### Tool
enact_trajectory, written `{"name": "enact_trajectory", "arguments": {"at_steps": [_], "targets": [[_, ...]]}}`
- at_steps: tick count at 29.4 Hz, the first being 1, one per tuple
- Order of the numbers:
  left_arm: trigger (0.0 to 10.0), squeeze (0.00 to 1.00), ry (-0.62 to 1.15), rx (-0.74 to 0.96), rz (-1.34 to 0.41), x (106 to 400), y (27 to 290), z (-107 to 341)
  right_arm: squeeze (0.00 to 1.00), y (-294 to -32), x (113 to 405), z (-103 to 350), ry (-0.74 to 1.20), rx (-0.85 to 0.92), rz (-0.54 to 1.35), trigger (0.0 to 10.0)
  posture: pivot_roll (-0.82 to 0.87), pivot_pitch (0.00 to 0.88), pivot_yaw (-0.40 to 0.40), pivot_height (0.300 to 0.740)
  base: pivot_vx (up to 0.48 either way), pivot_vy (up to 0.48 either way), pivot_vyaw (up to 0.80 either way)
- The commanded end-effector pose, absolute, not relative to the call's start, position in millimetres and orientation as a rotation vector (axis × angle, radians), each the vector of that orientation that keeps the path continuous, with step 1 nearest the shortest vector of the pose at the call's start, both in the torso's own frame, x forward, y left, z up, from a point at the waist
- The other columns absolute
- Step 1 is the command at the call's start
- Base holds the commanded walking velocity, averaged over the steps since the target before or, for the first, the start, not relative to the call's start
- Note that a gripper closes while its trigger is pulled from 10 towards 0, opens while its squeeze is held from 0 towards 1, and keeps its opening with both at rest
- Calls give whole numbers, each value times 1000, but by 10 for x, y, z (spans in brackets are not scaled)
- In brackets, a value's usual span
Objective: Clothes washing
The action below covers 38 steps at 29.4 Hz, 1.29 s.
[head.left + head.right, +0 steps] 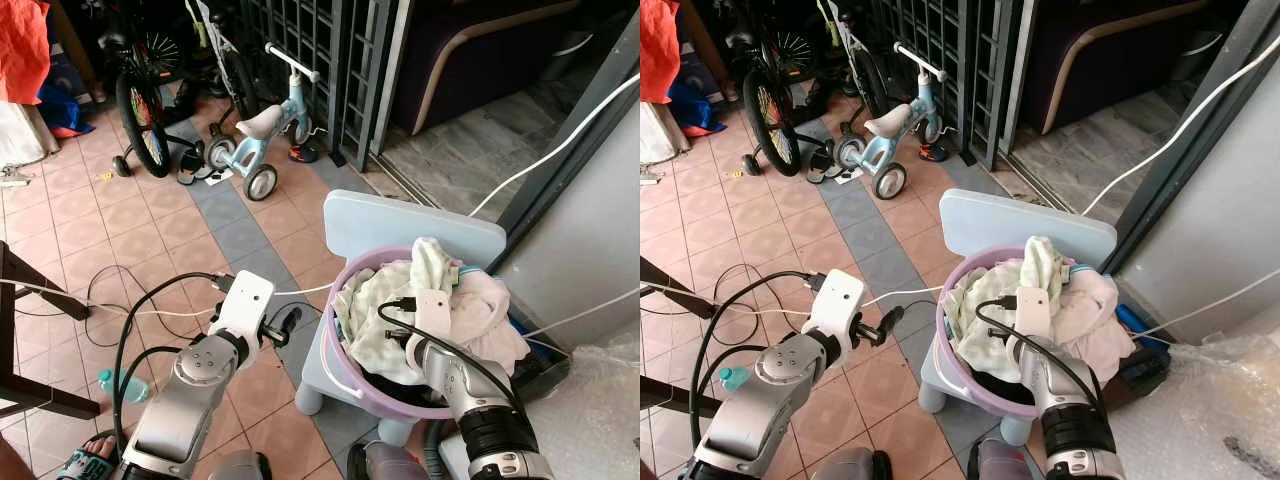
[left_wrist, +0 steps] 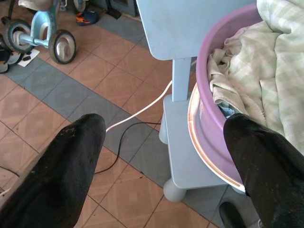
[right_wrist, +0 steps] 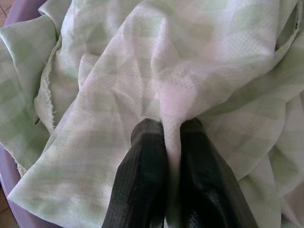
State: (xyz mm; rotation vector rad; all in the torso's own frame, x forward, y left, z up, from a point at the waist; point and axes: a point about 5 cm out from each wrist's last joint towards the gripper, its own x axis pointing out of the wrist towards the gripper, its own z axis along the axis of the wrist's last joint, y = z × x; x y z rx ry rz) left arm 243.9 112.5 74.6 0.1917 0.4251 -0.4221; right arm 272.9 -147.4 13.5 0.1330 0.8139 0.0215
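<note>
A purple basin [image 1: 335, 378] heaped with laundry stands on a light blue child's chair [image 1: 400, 225]. A pale green checked cloth [image 1: 375, 305] lies on top, with a pinkish white garment [image 1: 485, 310] spilling over the right rim. My right gripper [image 3: 171, 126] is down in the basin, shut on a raised fold of the green checked cloth [image 3: 142, 66]. My left gripper [image 2: 164, 123] hangs open over the floor beside the basin's left rim [image 2: 204, 114], with nothing between its fingers.
A light blue tricycle [image 1: 265, 130] and a bicycle [image 1: 140, 120] stand behind, by a metal grille [image 1: 320, 50]. Cables [image 1: 120, 290] trail over the tiled floor. A dark table leg [image 1: 40, 290], a green bottle [image 1: 125, 385] and a person's sandalled foot [image 1: 90, 455] are at left.
</note>
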Motion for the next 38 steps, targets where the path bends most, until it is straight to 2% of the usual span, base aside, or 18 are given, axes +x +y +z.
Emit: {"name": "enact_trajectory", "arguments": {"at_steps": [1,7,11,15,16,17,19,20,24,38], "targets": [[10000,0,429,196,-396,2451,1165,729,0,-1466,2765,199,759,132,32,0,-66,104,-6,740,0,0,0],[10000,0,406,167,-414,2440,1108,738,0,-1499,2776,224,718,173,0,0,-72,92,-6,740,0,0,0],[10000,0,364,165,-393,2474,1103,780,0,-1596,2847,369,565,210,-67,0,-67,75,1,740,0,0,0],[10000,0,318,169,-328,2537,1147,830,0,-1614,2885,565,412,170,-68,0,-68,65,16,740,0,0,0],[10000,0,308,170,-320,2552,1151,843,0,-1616,2890,601,385,174,-69,824,-66,64,18,740,0,0,0],[10000,0,293,168,-311,2572,1155,866,0,-1619,2895,649,351,181,-72,4314,-67,63,20,740,0,0,0],[10000,0,267,158,-303,2601,1158,904,0,-1628,2899,766,263,166,-59,4314,-67,63,21,740,0,0,0],[10000,0,258,150,-300,2612,1159,917,0,-1630,2895,831,218,118,-47,10000,-72,60,20,740,0,0,0],[10000,0,246,128,-289,2632,1164,924,0,-1649,2859,964,156,64,-25,10000,-76,53,23,740,0,0,0],[10000,0,244,142,-299,2654,1139,912,0,-1635,2994,1051,119,63,-20,10000,-63,54,26,740,-17,0,-721]]}}
